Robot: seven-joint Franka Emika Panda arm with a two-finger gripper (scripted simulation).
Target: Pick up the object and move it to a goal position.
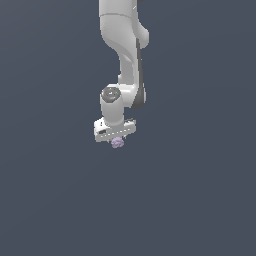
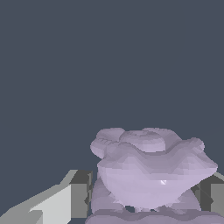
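Observation:
The object [image 1: 117,143] is a tiny pale lilac lumpy cluster peeking out just beneath the white hand of the arm in the exterior view. The wrist view shows the object [image 2: 151,175] large and bumpy, sitting between the two grey fingers [image 2: 78,194], which press against its sides. My gripper [image 1: 116,140] is shut on it, the fingertips themselves mostly hidden by the hand in the exterior view. The gripper [image 2: 146,197] points straight down over the dark surface. No goal marker shows in either view.
A uniform dark blue-grey surface [image 1: 200,200] fills both views. The white arm [image 1: 127,50] comes down from the top of the exterior view.

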